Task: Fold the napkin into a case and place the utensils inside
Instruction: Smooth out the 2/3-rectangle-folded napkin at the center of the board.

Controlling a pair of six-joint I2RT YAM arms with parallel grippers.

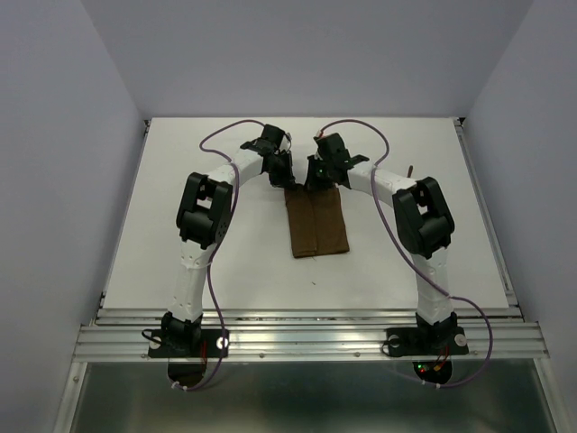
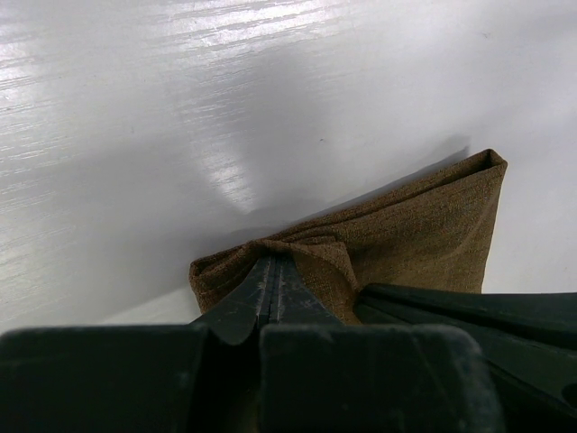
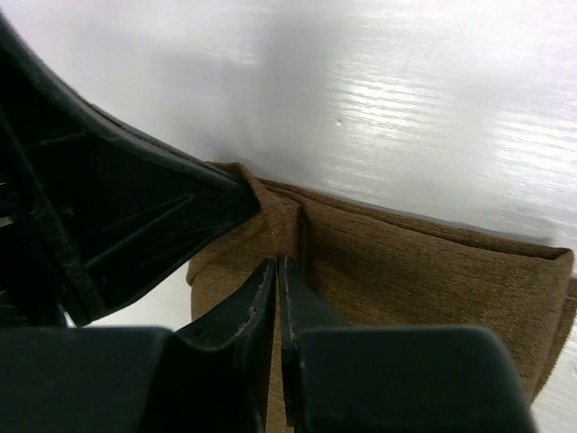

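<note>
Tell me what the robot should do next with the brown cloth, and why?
Probably open the right gripper, then the left, letting go of the far edge of the napkin to take a new grip. The left fingers and right fingers are each shut on that far edge, and the cloth puckers at their tips, while the rest lies flat.

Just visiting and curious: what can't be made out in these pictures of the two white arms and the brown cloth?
Fork and spoon: recognisable in no view. The top view shows only a tiny dark stub behind the right arm, too small to name.
Far edge of the dark brown cloth napkin: top view, hidden under the left gripper and right gripper.
Its layers: wrist views, blocked by the same grippers.
</note>
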